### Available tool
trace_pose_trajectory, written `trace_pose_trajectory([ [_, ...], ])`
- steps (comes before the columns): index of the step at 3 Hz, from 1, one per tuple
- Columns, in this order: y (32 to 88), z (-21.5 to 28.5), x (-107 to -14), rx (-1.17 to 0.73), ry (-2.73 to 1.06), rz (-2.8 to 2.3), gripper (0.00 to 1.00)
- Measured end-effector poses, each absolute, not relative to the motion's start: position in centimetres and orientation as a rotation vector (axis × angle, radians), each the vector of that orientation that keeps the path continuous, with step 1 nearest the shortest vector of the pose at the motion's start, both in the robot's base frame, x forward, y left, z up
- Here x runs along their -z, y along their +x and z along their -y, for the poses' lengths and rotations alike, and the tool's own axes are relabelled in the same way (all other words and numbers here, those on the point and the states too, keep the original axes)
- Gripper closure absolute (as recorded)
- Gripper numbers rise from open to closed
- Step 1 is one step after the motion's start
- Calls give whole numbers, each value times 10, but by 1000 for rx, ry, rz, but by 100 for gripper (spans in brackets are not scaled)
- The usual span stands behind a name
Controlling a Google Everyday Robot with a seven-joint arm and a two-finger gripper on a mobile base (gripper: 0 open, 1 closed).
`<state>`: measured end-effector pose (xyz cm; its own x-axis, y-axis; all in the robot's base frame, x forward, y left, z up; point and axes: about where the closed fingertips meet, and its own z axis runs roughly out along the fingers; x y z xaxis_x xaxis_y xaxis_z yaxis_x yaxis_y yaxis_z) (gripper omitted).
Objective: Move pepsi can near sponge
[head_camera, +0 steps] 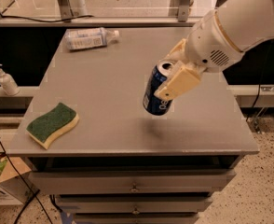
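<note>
My gripper (171, 78) is shut on the pepsi can (155, 94), a dark blue can with a silver top. It holds the can tilted in the air above the middle-right of the grey table (109, 73), with a shadow on the tabletop below it. The cream fingers (178, 83) cover the can's right side. The sponge (52, 124), dark green on top over pale yellow foam, lies flat near the table's front left corner, well to the left of the can.
A clear plastic bottle (89, 38) with a pale label lies on its side at the table's back left. A soap dispenser (6, 80) stands on a ledge left of the table. Drawers (134, 185) sit under the tabletop. A rail runs behind the table.
</note>
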<state>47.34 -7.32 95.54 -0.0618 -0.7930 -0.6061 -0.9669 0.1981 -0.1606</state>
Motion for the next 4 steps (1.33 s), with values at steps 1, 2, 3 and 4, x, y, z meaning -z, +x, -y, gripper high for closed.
trace_pose_trajectory([
  [1,461,25,-943,-413,-1769,-1839,100],
  [2,456,-12,-928,-444,-1864,-1806,100],
  [3,456,-42,-911,-503,-1924,-1787,82],
  [4,453,-73,-898,-539,-1986,-1752,59],
])
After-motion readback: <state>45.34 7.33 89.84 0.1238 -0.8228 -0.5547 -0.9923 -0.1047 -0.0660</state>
